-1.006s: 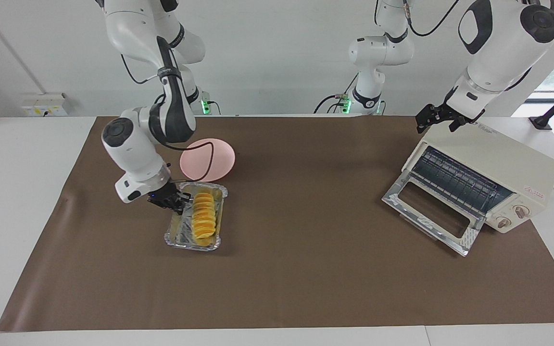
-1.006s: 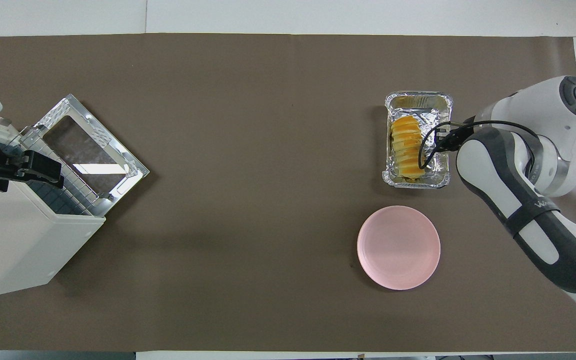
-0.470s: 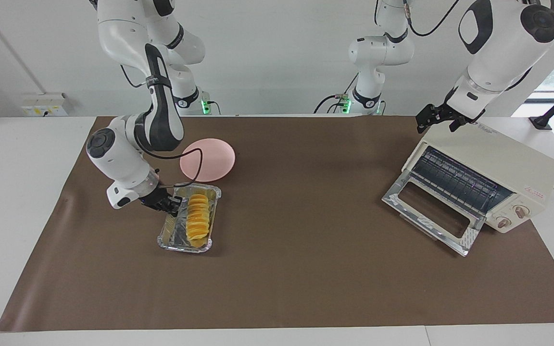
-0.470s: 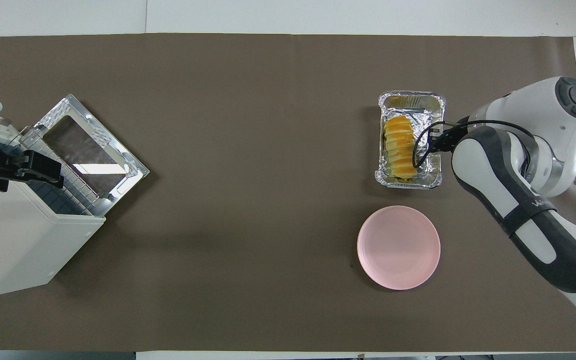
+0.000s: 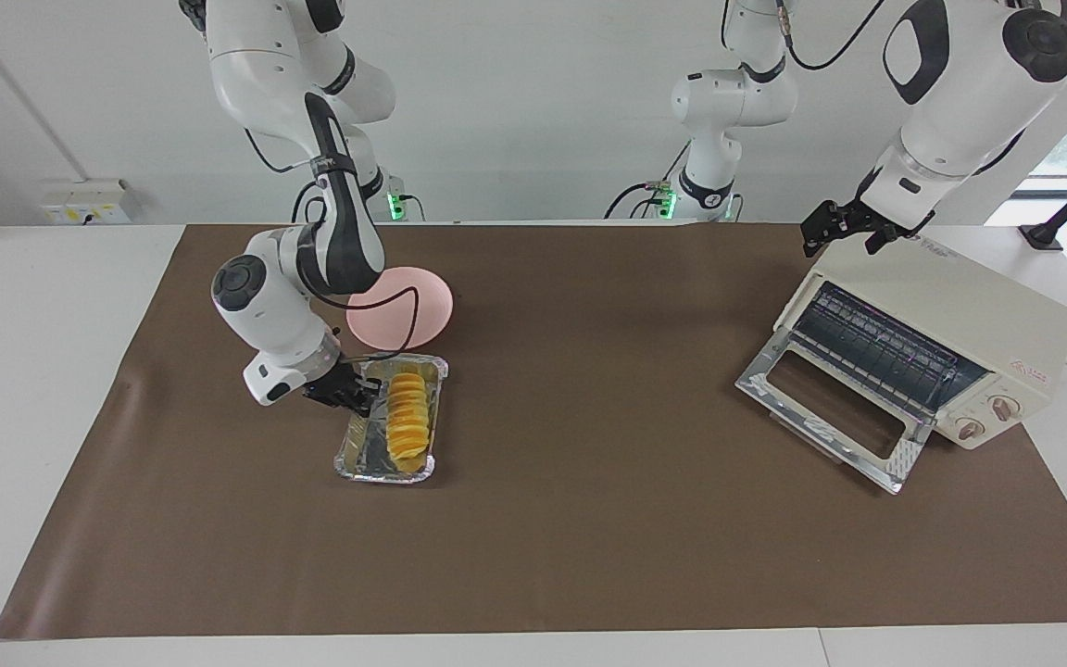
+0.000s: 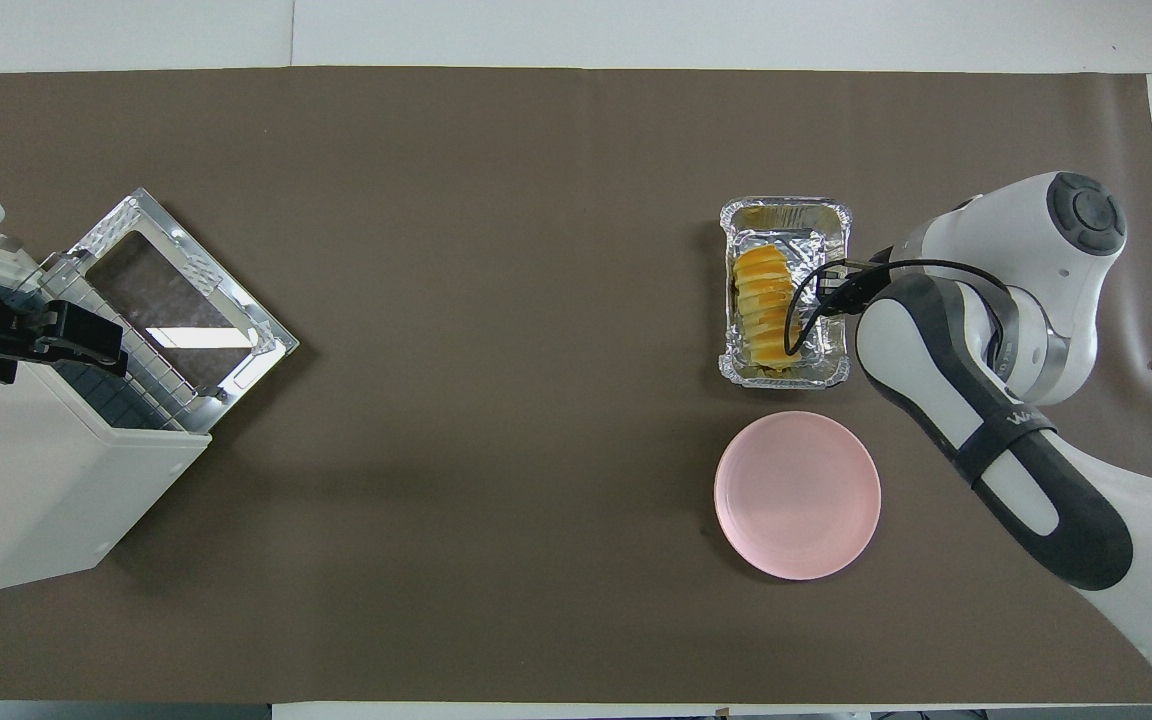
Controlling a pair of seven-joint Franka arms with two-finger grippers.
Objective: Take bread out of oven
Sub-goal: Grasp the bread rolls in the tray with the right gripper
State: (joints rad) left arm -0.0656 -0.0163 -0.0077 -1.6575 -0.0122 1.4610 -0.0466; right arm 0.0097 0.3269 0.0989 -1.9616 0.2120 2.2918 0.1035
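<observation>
The bread [image 5: 407, 419] lies in a crinkled foil tray [image 5: 385, 474] on the brown mat, just farther from the robots than the pink plate [image 5: 413, 301]. My right gripper [image 5: 353, 394] is low at the tray's long side, shut on its rim; in the overhead view it [image 6: 831, 295] sits beside the bread [image 6: 762, 300] in the tray [image 6: 786, 377]. The oven [image 5: 950, 306] stands at the left arm's end with its door [image 5: 830, 408] dropped open and its rack bare. My left gripper [image 5: 837, 232] waits open over the oven's top corner.
The pink plate [image 6: 797, 494] lies empty between the tray and the robots. The oven [image 6: 26, 480] and its open door [image 6: 176, 290] fill the left arm's end. A brown mat [image 5: 589, 519] covers the table between them.
The right gripper slid the foil tray with the bread toward the right arm's end, then back toward the table's middle. The left arm and oven have not moved.
</observation>
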